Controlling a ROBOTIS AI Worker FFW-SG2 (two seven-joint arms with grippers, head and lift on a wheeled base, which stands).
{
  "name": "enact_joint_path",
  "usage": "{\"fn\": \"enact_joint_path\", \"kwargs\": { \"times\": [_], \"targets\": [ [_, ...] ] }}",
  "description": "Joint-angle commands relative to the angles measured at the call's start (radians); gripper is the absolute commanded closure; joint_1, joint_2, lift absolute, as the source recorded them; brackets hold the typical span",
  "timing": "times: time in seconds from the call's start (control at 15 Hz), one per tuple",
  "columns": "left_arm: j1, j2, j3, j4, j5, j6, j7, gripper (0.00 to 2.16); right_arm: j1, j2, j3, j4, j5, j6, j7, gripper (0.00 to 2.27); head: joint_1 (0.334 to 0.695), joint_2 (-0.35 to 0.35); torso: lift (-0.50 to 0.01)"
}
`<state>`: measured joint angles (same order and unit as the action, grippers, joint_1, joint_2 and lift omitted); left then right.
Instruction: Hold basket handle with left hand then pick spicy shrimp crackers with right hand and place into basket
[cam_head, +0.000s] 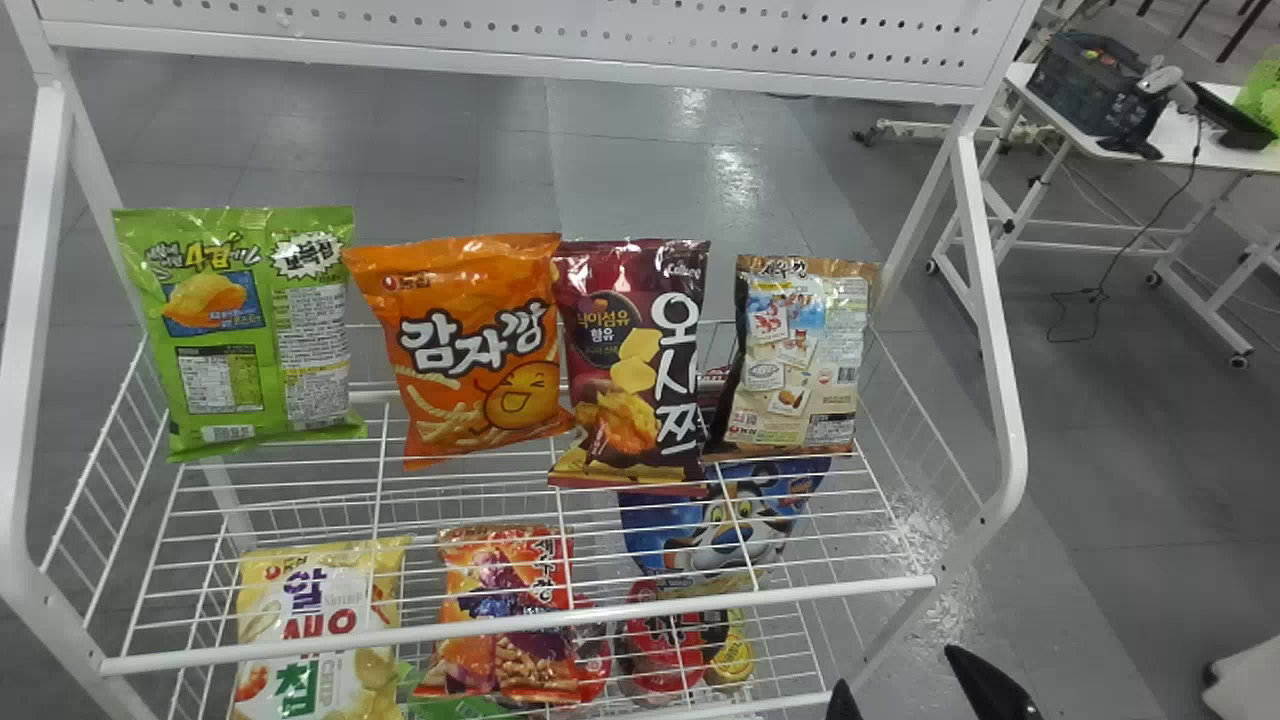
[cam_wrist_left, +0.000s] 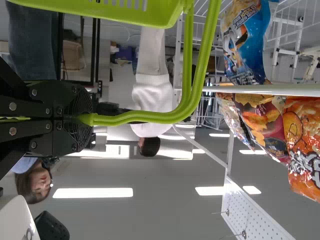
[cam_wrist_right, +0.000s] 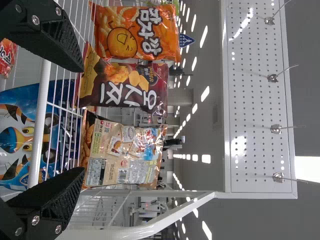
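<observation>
4 snack bags stand in a row on the upper shelf of a white wire rack, back from its front edge; from the left edge to the right edge they are a bright green bag, an orange bag with a laughing round face, a dark maroon bag with white lettering, and a beige and black bag with its printed back outward; that last stands nearest the right edge.

The lower shelf holds a cream and yellow bag toward its front left corner, an orange, red and purple bag beside it, red round packs, a yellow round pack, and a blue bag with a cartoon tiger farther back; I cannot tell for sure which bag is the spicy shrimp crackers.

The black left hand is closed on the lime green plastic handle of a lime green plastic basket; the black right hand is spread wide with 0 things between its 2 fingers, in front of the upper shelf near its front right corner; it touches 0 bags.
</observation>
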<state>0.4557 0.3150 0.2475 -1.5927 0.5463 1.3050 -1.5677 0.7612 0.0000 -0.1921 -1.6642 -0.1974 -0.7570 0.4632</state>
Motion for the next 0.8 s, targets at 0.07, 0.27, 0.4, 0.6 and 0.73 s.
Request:
{"fn": "enact_joint_path", "kwargs": {
  "times": [0.07,0.27,0.4,0.6,0.73],
  "targets": [
    [-0.006,-0.001,-0.010,0.002,-0.006,0.007,-0.013,2.15,-0.008,0.001,-0.003,0.006,-0.001,0.020,0.000,0.11,0.695,-0.219,-0.010],
    [-0.006,-0.001,-0.010,0.000,-0.008,0.020,-0.013,2.15,-0.013,0.001,-0.007,0.007,-0.001,0.038,0.000,0.11,0.695,-0.226,-0.010],
    [-0.006,-0.001,-0.008,0.002,-0.008,0.023,-0.013,2.15,-0.013,0.001,-0.007,0.007,-0.002,0.038,0.000,0.11,0.695,-0.230,-0.010],
    [-0.006,-0.001,-0.010,0.002,-0.008,0.023,-0.013,2.15,-0.019,0.001,-0.007,0.007,-0.002,0.038,0.000,0.11,0.695,-0.234,-0.010],
    [-0.006,-0.002,-0.010,0.002,-0.011,0.020,-0.013,2.15,-0.036,0.001,-0.012,-0.002,-0.004,0.060,-0.002,0.11,0.695,-0.233,-0.010]
  ]
}}
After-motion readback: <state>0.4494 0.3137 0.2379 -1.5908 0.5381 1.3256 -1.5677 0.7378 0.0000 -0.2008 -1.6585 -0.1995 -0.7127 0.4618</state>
